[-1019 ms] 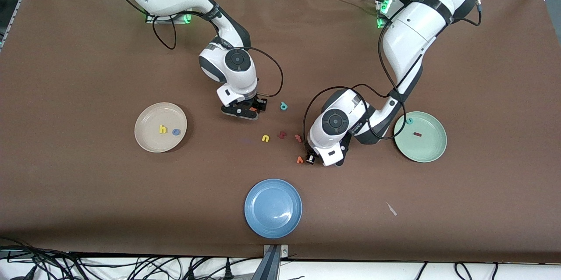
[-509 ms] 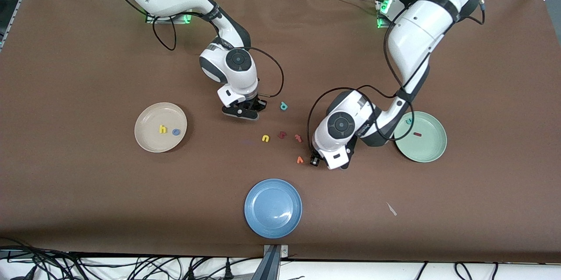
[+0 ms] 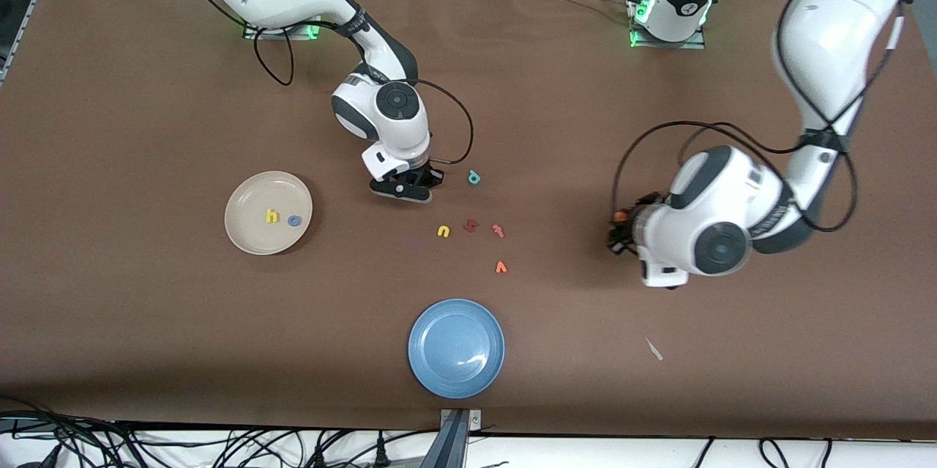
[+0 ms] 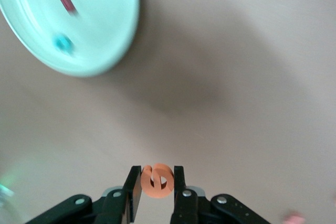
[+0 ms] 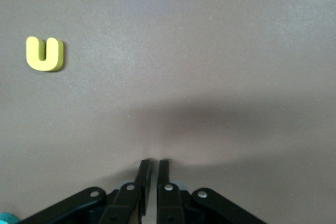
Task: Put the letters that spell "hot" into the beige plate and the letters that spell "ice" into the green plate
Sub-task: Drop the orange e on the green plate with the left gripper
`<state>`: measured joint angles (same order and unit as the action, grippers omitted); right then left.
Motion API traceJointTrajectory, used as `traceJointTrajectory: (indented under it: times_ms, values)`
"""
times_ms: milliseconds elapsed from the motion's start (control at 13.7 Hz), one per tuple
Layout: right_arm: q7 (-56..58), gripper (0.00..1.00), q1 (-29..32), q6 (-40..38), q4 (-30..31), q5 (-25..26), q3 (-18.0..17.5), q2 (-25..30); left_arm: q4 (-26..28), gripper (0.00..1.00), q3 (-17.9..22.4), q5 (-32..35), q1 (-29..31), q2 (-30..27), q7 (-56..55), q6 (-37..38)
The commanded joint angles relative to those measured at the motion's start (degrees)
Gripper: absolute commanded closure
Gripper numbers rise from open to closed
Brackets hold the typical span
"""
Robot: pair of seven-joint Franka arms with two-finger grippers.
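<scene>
Left gripper (image 4: 156,184) pinches the round orange foam e (image 4: 157,180) in the air near the pale mint-green round plate (image 4: 113,35), so next carry over it and release, while right gripper (image 5: 154,167), fingers nearly together and empty, sits low by the loose letters.

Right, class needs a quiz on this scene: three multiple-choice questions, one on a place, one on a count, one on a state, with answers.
1. Where is the yellow h? A in the green plate; B in the beige plate; C in the blue plate.
2. How many letters lie in the green plate? A none; B two; C four.
3. What is the left gripper doing? A gripping the orange e; B open and empty; C gripping a teal letter.
Answers:
1. B, it lies beside the blue o.
2. B, a dark red bar and a teal c show there.
3. A, its fingers clamp the e.
</scene>
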<state>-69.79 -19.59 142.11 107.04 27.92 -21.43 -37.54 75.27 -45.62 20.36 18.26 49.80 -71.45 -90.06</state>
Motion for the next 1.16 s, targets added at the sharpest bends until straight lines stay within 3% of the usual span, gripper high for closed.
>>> traceJointTrajectory:
  times_ms: [0, 73, 364, 437, 582, 655, 800, 1092]
  values:
    - [0.4, 0.36, 0.0, -5.3, 1.6, 0.3, -0.1, 5.2, 9.7, 1.0, -1.0, 3.3, 7.6, -3.0, 11.9, -0.8]
    - [0.4, 0.29, 0.0, -6.7, 2.5, -0.3, -0.4, 7.0, 10.9, 1.0, -0.8, 5.3, 8.4, -2.7, 13.8, -1.5]
    - [-1.6, 0.27, -0.1, -7.3, 5.8, -3.6, -2.6, 9.3, 18.0, 1.0, -0.4, 7.4, 13.5, -2.4, 18.2, -11.5]
    - [-2.9, 0.26, -0.1, -7.3, 6.8, -3.6, -3.5, 9.3, 18.0, 0.92, -0.4, 8.6, 13.7, -2.4, 18.2, -11.9]
    - [-3.2, 0.26, -0.2, -6.6, 8.6, -3.6, -3.8, 9.2, 17.7, 0.39, -0.5, 8.6, 14.1, -2.7, 20.4, -11.5]
    - [-3.2, 0.26, -0.2, -6.0, 9.2, -3.6, -3.8, 9.1, 17.5, 0.01, -0.9, 8.6, 14.8, -3.0, 21.9, -10.7]
    - [-3.5, 0.27, -0.2, -5.4, 9.8, -3.6, -3.8, 8.6, 15.4, 0.0, -2.8, 7.9, 15.8, -5.0, 23.5, -5.4]
    - [-5.5, 0.28, -0.7, -1.2, 9.7, -2.8, -3.7, 5.6, 9.0, 0.0, -13.4, 6.4, 22.9, -10.3, 28.0, 3.5]
